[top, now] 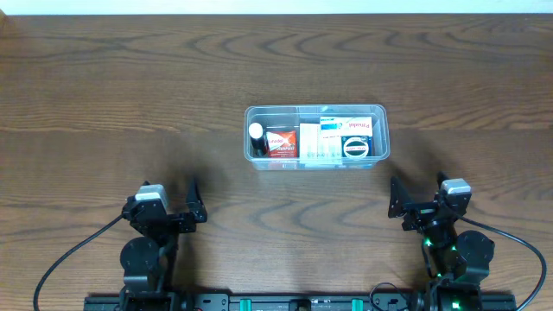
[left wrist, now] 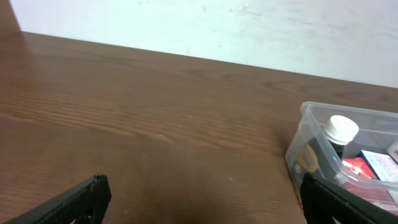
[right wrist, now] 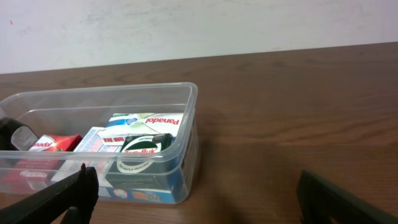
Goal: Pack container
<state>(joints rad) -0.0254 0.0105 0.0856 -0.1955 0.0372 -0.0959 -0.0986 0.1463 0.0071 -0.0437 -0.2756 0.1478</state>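
Note:
The clear plastic container [top: 316,110] stands at the table's middle, holding a white-capped bottle [top: 257,132], a red packet [top: 280,142], white boxes [top: 317,142] and a green-and-white box [top: 357,147]. It shows at the right edge of the left wrist view [left wrist: 297,144] and on the left of the right wrist view [right wrist: 190,93]. My left gripper [top: 170,210] is open and empty near the front left, its fingers showing in its own view [left wrist: 202,200]. My right gripper [top: 422,205] is open and empty at the front right [right wrist: 196,196].
The brown wooden table [top: 104,95] runs to a white wall [left wrist: 205,25] at the back. Cables trail from both wrists at the front edge.

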